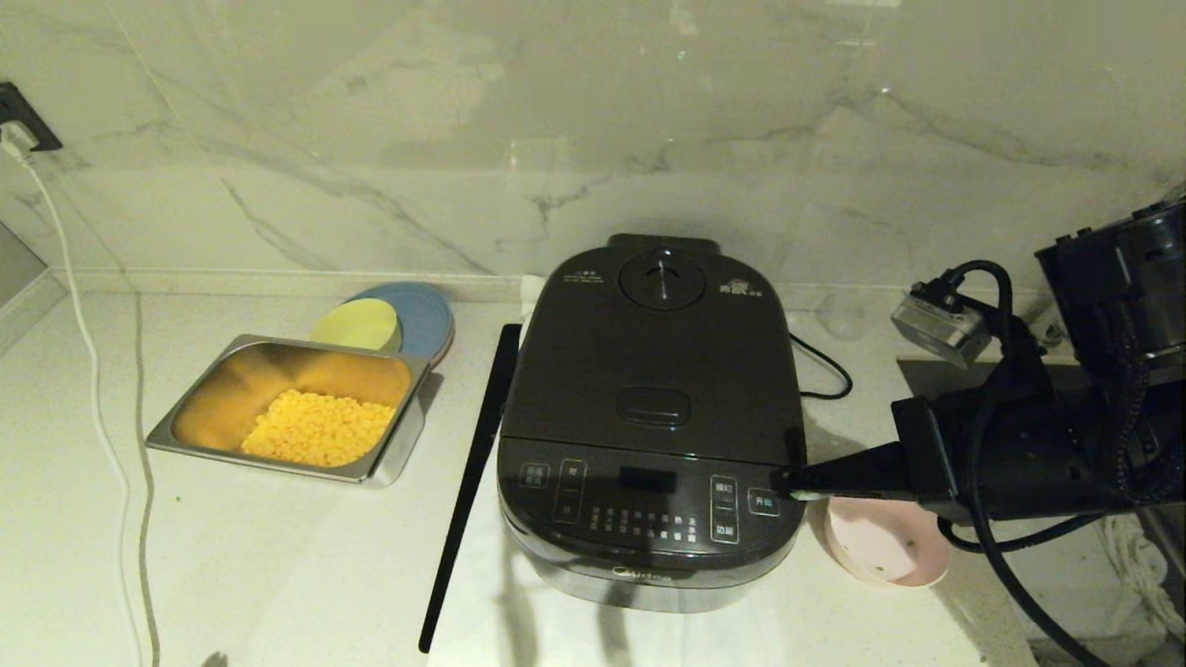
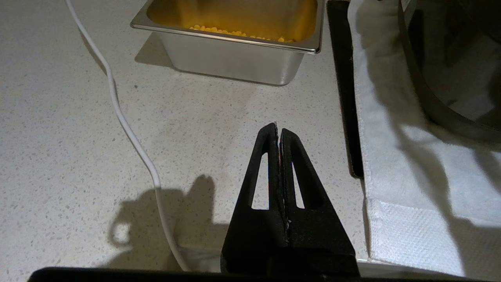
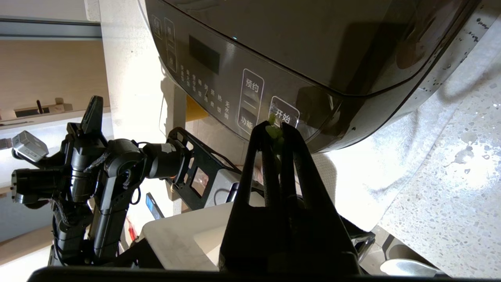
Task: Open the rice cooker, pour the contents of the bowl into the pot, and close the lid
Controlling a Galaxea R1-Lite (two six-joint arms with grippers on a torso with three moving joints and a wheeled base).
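Note:
The dark rice cooker (image 1: 649, 408) stands mid-counter with its lid (image 1: 649, 352) down, so the pot is hidden. My right gripper (image 1: 789, 482) is shut, its tips against the front panel's rightmost button (image 3: 285, 111). A few green bits (image 3: 274, 133) of the contents stick between its fingertips. The pink bowl (image 1: 885, 547) sits on the counter just right of the cooker, partly under my right arm, and shows only a green speck or two inside. My left gripper (image 2: 278, 131) is shut on nothing, low over the counter left of the cooker.
A steel tray (image 1: 278, 408) of corn kernels sits at the left, with a yellow-green bowl (image 1: 357, 324) on a blue plate (image 1: 422, 310) behind it. A black strip (image 1: 473, 463) and a white cloth (image 2: 411, 176) lie by the cooker. A white cable (image 1: 93, 371) runs down the left.

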